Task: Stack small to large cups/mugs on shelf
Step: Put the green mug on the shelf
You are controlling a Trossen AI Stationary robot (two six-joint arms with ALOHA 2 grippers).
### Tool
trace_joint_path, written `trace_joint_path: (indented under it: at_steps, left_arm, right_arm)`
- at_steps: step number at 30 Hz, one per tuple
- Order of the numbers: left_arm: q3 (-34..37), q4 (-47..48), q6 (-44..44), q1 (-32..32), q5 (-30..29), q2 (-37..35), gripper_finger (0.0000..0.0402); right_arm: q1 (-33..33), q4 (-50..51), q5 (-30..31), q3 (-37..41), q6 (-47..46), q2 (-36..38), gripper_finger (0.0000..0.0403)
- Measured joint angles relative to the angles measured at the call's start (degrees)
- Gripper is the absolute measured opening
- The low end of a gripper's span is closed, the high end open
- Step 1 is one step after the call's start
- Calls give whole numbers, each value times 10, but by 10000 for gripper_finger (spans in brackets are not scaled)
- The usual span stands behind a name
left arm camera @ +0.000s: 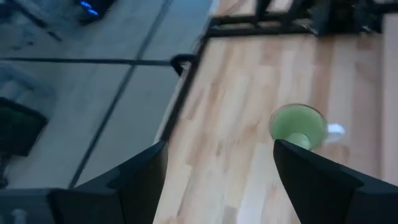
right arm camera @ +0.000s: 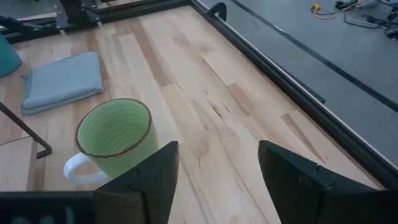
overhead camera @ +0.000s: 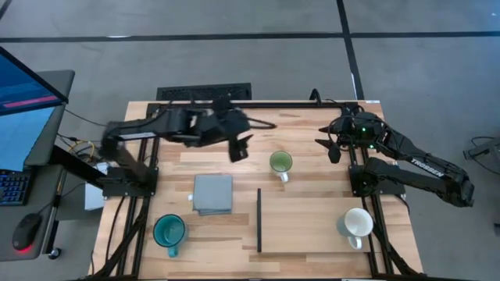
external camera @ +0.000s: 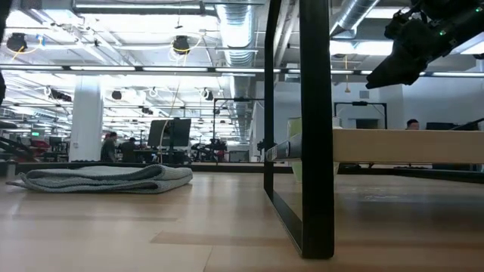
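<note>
The light green mug (overhead camera: 280,162) stands upright on the table at mid-far, its handle toward the near edge. It also shows in the left wrist view (left arm camera: 298,124) and the right wrist view (right arm camera: 115,137). My left gripper (overhead camera: 241,148) hangs open to its left, above the table. My right gripper (overhead camera: 330,148) hangs open to its right, also above the table. The teal mug (overhead camera: 169,230) stands near left and the white mug (overhead camera: 358,224) near right. The shelf shows by its black strip (overhead camera: 258,218) and as a raised wood panel (external camera: 393,145) on a black frame.
A folded grey cloth (overhead camera: 213,193) lies flat between the teal mug and the shelf's strip, and also shows in the low view (external camera: 106,177). Black rails run along the table's far edge (overhead camera: 258,104). A monitor and keyboard stand off the table's left side.
</note>
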State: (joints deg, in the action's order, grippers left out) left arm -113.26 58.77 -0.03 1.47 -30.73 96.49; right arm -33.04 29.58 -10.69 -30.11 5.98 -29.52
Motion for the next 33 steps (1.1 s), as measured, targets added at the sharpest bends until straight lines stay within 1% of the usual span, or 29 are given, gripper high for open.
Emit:
trace_joint_path:
  at_steps: [3, 5, 9, 11, 14, 17, 21, 24, 29, 33]
  left_arm:
    - [133, -80, -20, 12, -27, -78, 284]
    - [227, -145, -29, 22, -29, -132, 284]
    - [417, -312, -29, 46, -28, -239, 284]
    - [501, -395, -19, 54, -27, -286, 284]
    - [614, -506, -1, 65, -27, -353, 284]
    - [713, -601, 23, 72, -27, -403, 284]
    - [823, -715, 38, 78, -27, -452, 284]
    - [885, -766, 47, 78, -27, -479, 284]
    - [943, -780, 49, 78, -27, -510, 284]
    - [973, -797, 57, 78, -27, -522, 284]
  right_arm:
    - [0, 0, 0, 0, 0, -1, 244]
    - [0, 0, 0, 0, 0, -1, 244]
    - [0, 0, 0, 0, -1, -1, 244]
    - [0, 0, 0, 0, 0, -1, 244]
    - [0, 0, 0, 0, 0, -1, 244]
    - [0, 0, 0, 0, 0, -1, 244]
    - [0, -3, 0, 0, 0, -1, 244]
    - [0, -3, 0, 0, 1, -1, 244]
    - [1, -12, 0, 0, 5, -12, 244]
    - [16, -26, 0, -3, 1, -56, 244]
